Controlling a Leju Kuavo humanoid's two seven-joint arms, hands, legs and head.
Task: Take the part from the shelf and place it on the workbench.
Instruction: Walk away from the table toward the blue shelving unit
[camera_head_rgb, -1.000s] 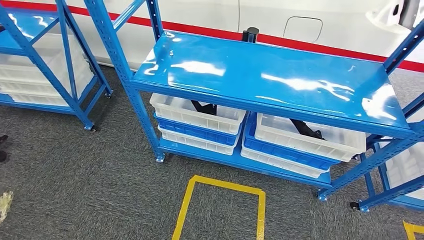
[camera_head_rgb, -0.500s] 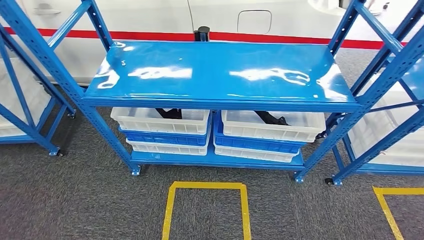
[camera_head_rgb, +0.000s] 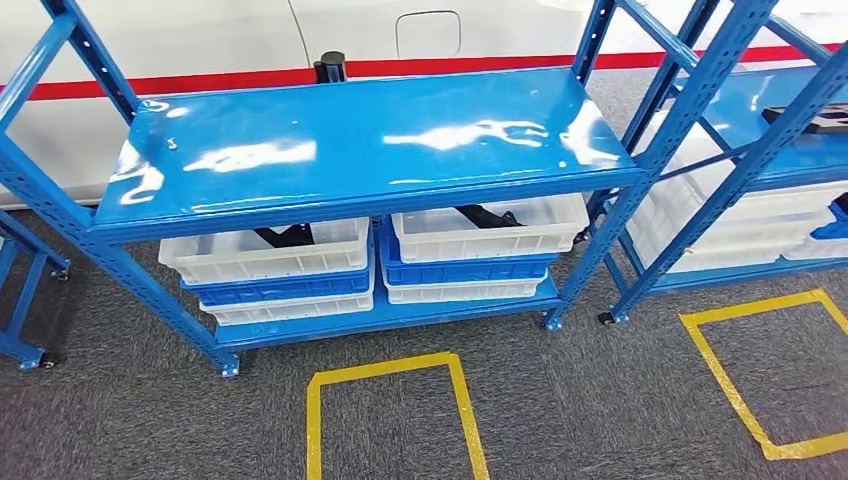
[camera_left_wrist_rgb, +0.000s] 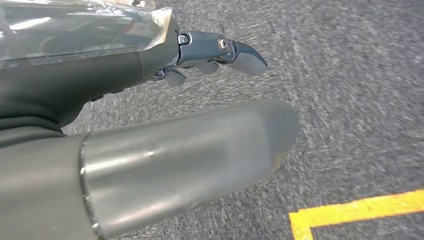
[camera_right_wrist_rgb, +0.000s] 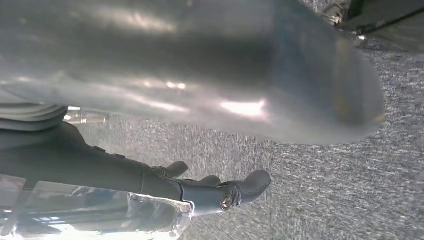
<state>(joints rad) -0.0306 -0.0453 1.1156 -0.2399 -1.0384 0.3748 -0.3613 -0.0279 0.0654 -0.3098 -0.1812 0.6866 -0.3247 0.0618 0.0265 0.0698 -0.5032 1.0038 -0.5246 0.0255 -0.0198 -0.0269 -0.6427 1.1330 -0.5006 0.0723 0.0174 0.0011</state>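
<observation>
Right, both arms hang down by the grey carpet: the left hand (camera_left_wrist_rgb: 210, 55) has its fingers (camera_left_wrist_rgb: 247, 57) loosely curled and apart with nothing in them, and the right hand (camera_right_wrist_rgb: 210, 192) is the same, fingers (camera_right_wrist_rgb: 252, 182) slack and holding nothing. Well ahead of those fingers a yellow floor marking (camera_head_rgb: 385, 410) frames a standing spot in front of the blue shelf (camera_head_rgb: 350, 150). Farther on, under the glossy top board, stacked white and blue bins sit on the lower level. The left bin (camera_head_rgb: 265, 255) carries a dark part (camera_head_rgb: 285, 236), and the right bin (camera_head_rgb: 490, 232) carries another dark part (camera_head_rgb: 490, 215), each poking just above its rim. Both lie far from either hand. Beyond stands a white car body (camera_head_rgb: 200, 40) with a red stripe. To do this step well, I'd say the robot should square up inside that yellow box first, then bend low, because the top board overhangs the bins and a hand must go in beneath it, fingers spread wide before meeting the part.
</observation>
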